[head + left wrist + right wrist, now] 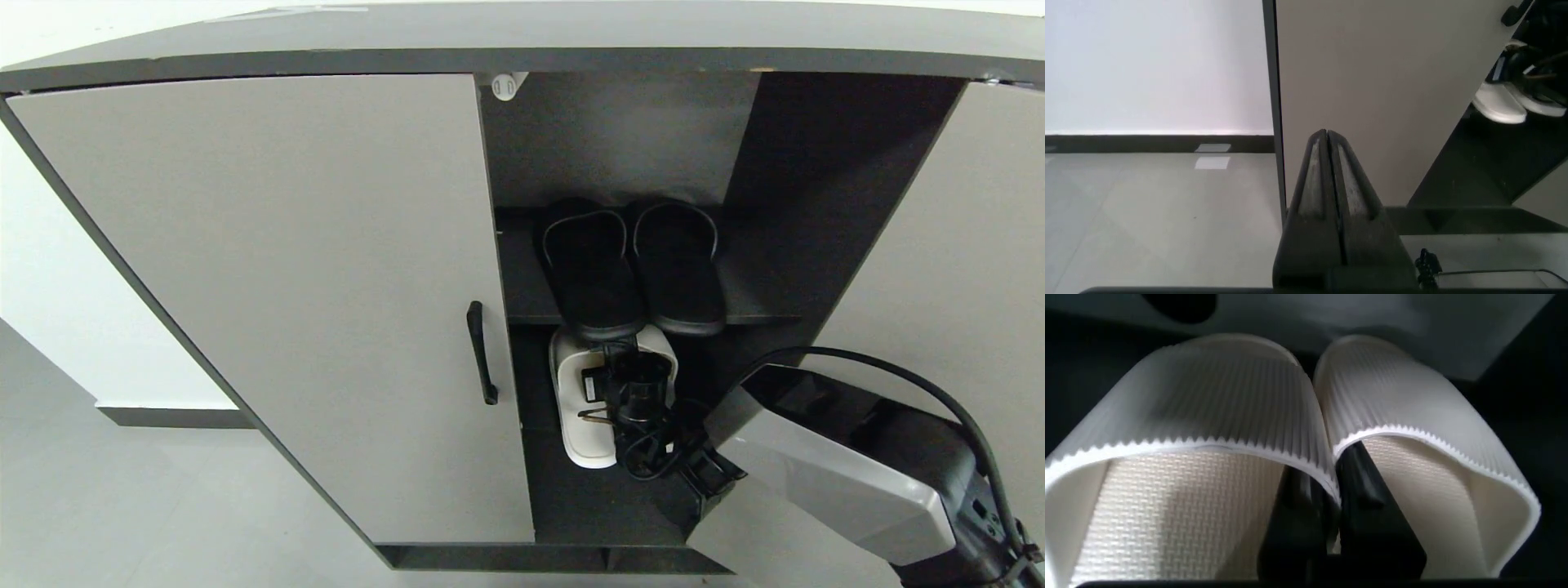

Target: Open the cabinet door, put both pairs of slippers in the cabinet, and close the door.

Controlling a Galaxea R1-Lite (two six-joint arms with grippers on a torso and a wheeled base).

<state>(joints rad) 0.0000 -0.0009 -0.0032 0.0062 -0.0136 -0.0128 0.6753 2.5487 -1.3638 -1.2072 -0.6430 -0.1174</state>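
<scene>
The cabinet (pixel 522 57) stands with its right door (pixel 963 269) swung open. A pair of black slippers (pixel 633 265) lies side by side on the upper shelf (pixel 759 302), heels over its front edge. Below them, inside the lower compartment, is a pair of white slippers (pixel 584 433). My right gripper (pixel 629 384) is shut on them. In the right wrist view its fingers (pixel 1364 482) pinch the touching inner sides of the white slippers (pixel 1200 408) under the ribbed straps. My left gripper (pixel 1327 163) is shut and empty, off the cabinet's left side, with the white slippers (pixel 1503 102) far off.
The left door (pixel 286 286) is closed, its black handle (pixel 482 351) next to the opening. Grey floor (pixel 122 506) and a white wall (pixel 1151 65) lie left of the cabinet. A dark cable (pixel 922 384) loops over my right arm.
</scene>
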